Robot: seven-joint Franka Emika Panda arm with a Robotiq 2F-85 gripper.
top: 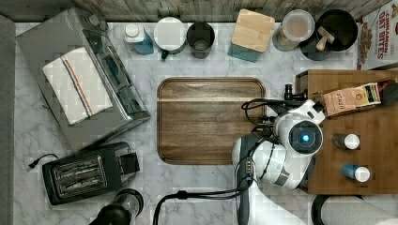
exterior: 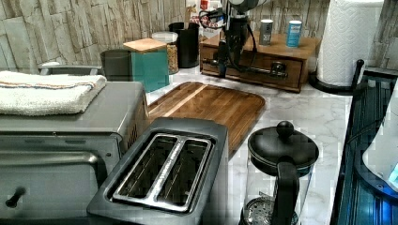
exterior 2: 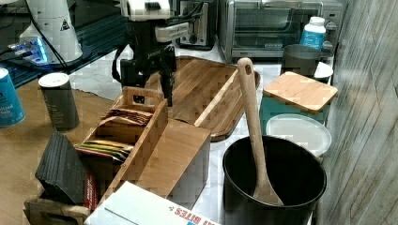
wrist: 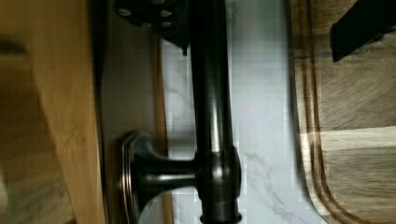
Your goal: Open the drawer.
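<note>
The tool (wrist: 273, 28), jaws wide, straddles the black bar handle (wrist: 212, 116) of the closed drawer (exterior: 253, 70), at 3 o'clock in the top view. Judged pull: toward 9 o'clock.

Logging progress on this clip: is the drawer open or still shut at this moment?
Shut. In the left view the drawer front sits flush with its wooden box, no interior showing. The gripper is down at the handle.

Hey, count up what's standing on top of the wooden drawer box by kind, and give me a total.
Cylindrical shakers: 2, a dark one and a blue one
Wooden packet caddies: 1
Total: 3
</note>
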